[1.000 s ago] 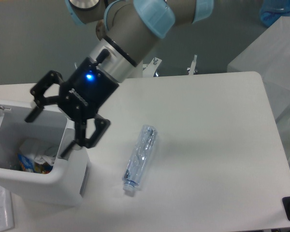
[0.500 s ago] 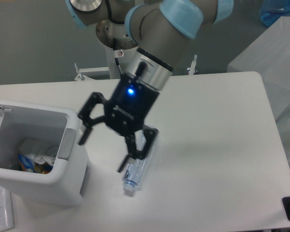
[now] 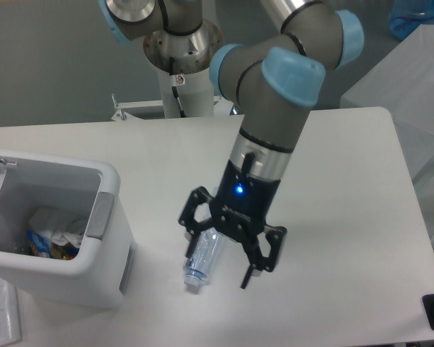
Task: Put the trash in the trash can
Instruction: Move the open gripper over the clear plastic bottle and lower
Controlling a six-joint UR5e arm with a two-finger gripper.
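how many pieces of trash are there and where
2 that I can make out. A crushed clear plastic bottle lies on the table under the open gripper. A crumpled printed wrapper sits inside the white trash can; more may be hidden below it.

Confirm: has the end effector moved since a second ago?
Yes. The end effector went from over the trash can rightward to the bottle, open, still well above it.

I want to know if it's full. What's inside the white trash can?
The trash can holds crumpled white wrapper trash with some colourful print. Its near wall hides the rest of the bottom.
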